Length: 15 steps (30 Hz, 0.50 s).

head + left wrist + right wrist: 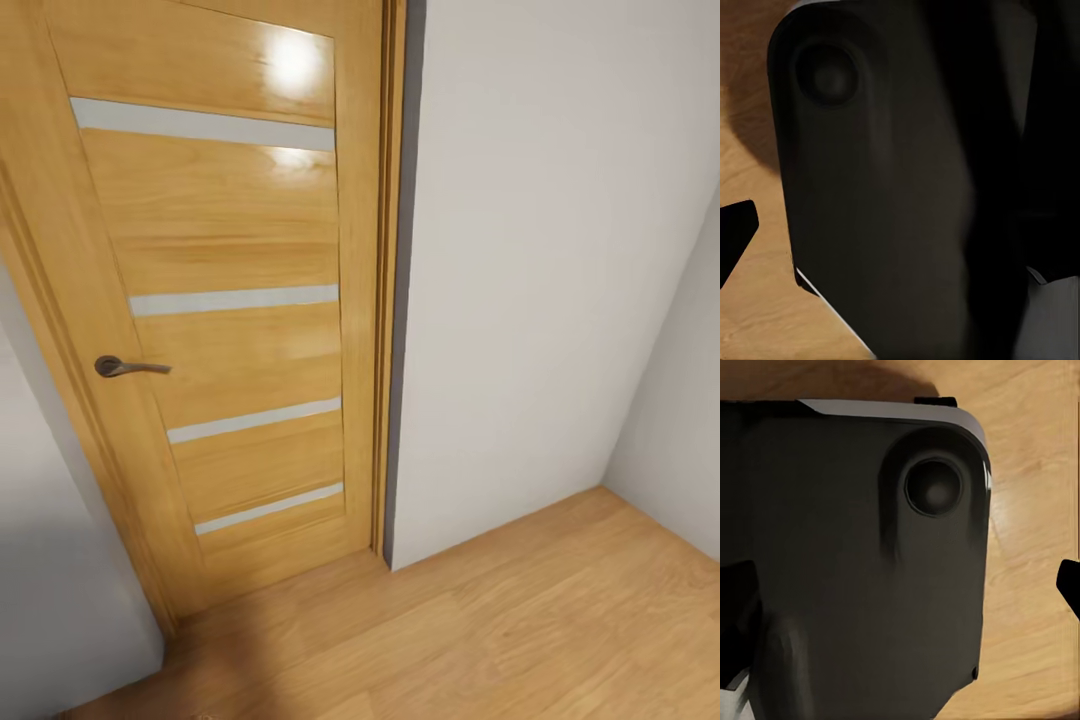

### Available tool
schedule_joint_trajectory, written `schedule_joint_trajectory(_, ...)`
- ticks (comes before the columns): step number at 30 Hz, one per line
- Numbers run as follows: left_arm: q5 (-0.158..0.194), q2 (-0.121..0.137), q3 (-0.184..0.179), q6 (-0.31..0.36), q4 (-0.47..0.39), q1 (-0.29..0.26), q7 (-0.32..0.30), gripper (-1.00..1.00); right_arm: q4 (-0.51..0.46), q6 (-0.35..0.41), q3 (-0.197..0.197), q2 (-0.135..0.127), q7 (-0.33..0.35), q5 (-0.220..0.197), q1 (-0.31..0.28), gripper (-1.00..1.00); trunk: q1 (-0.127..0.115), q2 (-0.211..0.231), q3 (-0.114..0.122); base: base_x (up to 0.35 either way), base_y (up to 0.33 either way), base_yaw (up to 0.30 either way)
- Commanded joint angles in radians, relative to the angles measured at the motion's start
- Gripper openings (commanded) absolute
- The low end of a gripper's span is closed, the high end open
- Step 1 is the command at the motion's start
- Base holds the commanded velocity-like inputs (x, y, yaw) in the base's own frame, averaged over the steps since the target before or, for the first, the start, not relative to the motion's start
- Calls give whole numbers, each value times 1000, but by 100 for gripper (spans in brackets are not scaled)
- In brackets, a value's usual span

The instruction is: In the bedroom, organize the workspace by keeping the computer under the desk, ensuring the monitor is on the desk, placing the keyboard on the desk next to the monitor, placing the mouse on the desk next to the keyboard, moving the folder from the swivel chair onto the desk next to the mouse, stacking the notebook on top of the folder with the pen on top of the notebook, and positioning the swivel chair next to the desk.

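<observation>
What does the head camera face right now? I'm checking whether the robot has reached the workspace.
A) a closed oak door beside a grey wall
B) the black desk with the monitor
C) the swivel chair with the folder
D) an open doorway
A: the oak door with its lever handle sits shut in its frame, beside the grey wall, above the oak floor.
</observation>
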Motion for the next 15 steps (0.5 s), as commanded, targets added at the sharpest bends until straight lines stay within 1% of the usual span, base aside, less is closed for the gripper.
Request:
schedule_joint_trajectory(1, 1, 0, 1, -1, -1, 0, 1, 100, 1, -30, -2, 0, -1, -1, 0, 100, -4, 7, 3, 0, 0, 227)
schedule_joint_trajectory(3, 5, 0, 3, -2, -1, 0, 1, 100, 1, -71, -2, 0, -1, -2, 0, 100, -12, 21, 10, 0, 0, 234)
schedule_joint_trajectory(4, 11, 1, 6, -2, -1, 0, 2, 100, 2, -101, -3, 0, -2, -3, 0, 100, -15, 28, 13, 0, 0, 247)
schedule_joint_trajectory(6, 22, 2, 11, -2, -1, 0, 2, 100, 4, -134, -4, 1, -2, -4, 0, 100, -23, 42, 20, 0, 0, 252)
schedule_joint_trajectory(7, 46, 6, 19, -2, -3, 0, 2, 100, 6, -185, -10, 1, -2, -6, 0, 100, -27, 49, 24, 0, 0, 263)
schedule_joint_trajectory(9, 83, 9, 26, -3, -20, 0, 2, 100, 6, -256, -28, 1, -2, -20, 0, 100, -35, 63, 30, 0, 0, 269)
schedule_joint_trajectory(10, 91, 9, 27, -3, -29, 0, 2, 100, 5, -274, -34, 1, -2, -26, 0, 100, -38, 70, 34, 0, 0, 273)
schedule_joint_trajectory(11, 103, 11, 29, -3, -54, 0, 2, 100, 4, -313, -44, 1, -2, -40, 0, 100, -42, 77, 37, 0, 0, 276)
schedule_joint_trajectory(13, 116, 22, 30, -4, -109, 0, 1, 100, 1, -373, -61, -1, -2, -75, 0, 100, -50, 91, 43, 0, 0, 279)
schedule_joint_trajectory(14, 122, 35, 32, -3, -166, 0, 1, 100, -4, -401, -70, -1, -1, -112, 0, 100, -54, 98, 46, 0, 0, 281)
schedule_joint_trajectory(15, 123, 37, 32, -3, -180, 0, 1, 100, -9, -405, -71, -1, -1, -119, 0, 100, -58, 105, 50, 0, 0, 281)
